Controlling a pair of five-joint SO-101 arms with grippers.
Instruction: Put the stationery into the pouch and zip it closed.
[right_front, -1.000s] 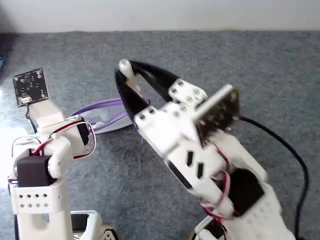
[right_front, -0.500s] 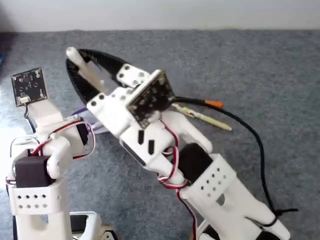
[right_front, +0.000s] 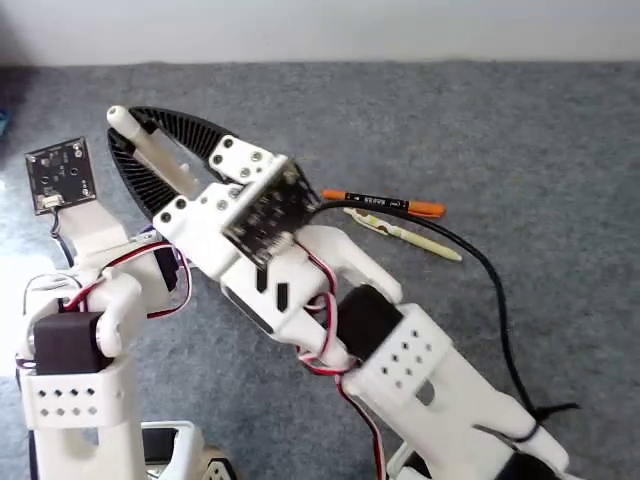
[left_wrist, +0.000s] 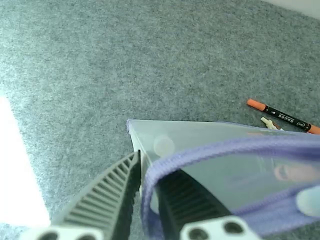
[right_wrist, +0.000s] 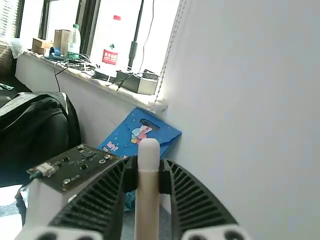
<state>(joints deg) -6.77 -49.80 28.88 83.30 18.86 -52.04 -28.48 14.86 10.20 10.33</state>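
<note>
White pen (right_front: 152, 150) lies along right fingers (right_front: 190, 124), tip outward.

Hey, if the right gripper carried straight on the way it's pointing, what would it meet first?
Likely the plain white wall: the right gripper, shut on a white pen, aims at it. The dark circuit board sits off-line; depth is unclear.
</note>
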